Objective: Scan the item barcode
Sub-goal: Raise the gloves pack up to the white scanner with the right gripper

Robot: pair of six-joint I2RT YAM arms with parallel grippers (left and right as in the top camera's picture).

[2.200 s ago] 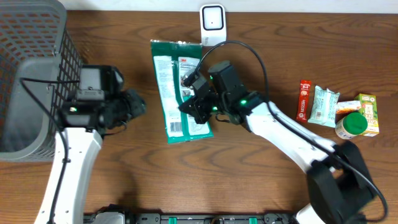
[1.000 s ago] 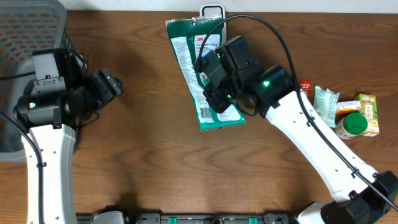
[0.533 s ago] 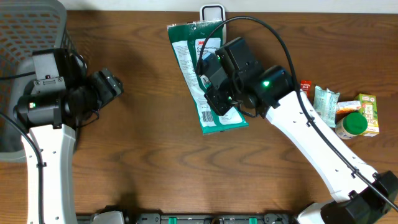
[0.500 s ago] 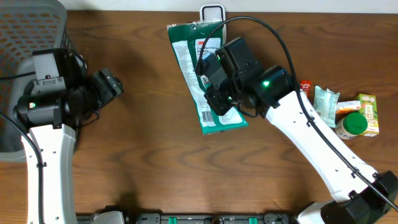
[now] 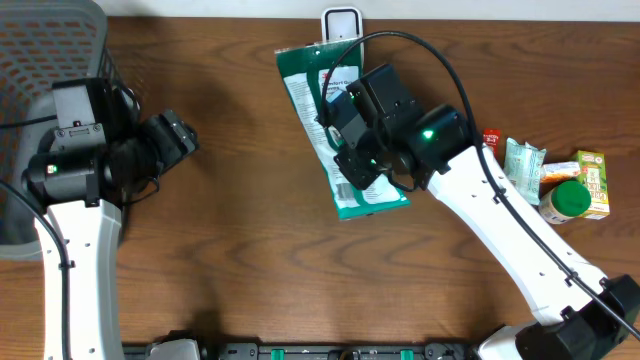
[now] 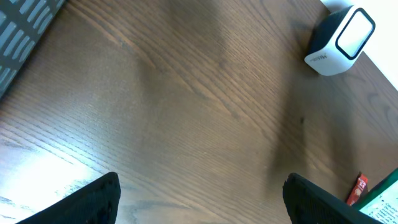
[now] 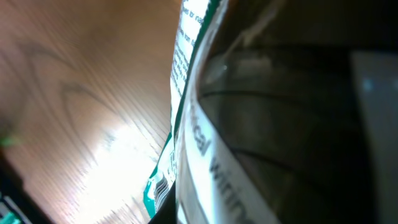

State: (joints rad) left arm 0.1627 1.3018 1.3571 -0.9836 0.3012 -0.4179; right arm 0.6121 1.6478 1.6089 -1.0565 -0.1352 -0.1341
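A green and white packet [image 5: 332, 95] hangs over the table, with my right gripper [image 5: 347, 150] shut on its middle. Its top edge lies just in front of the white and black scanner [image 5: 341, 22] at the table's back edge. In the right wrist view the packet [image 7: 186, 93] fills most of the frame, and a barcode [image 7: 160, 186] shows at its lower edge. My left gripper [image 5: 178, 140] stands open at the left with nothing between its fingers. The left wrist view shows the left gripper [image 6: 202, 208] above bare wood, and the scanner [image 6: 341, 34] far off at the upper right.
A grey mesh basket [image 5: 40, 120] stands at the back left. At the right edge lie a red packet [image 5: 489, 160], a pale green packet [image 5: 522, 170], a green-lidded jar [image 5: 565, 200] and a small carton [image 5: 592, 180].
My right gripper raised the packet off the table and carried it toward the scanner, then shifted it slightly right and nearer. The left arm drew back left earlier and has stayed still since.
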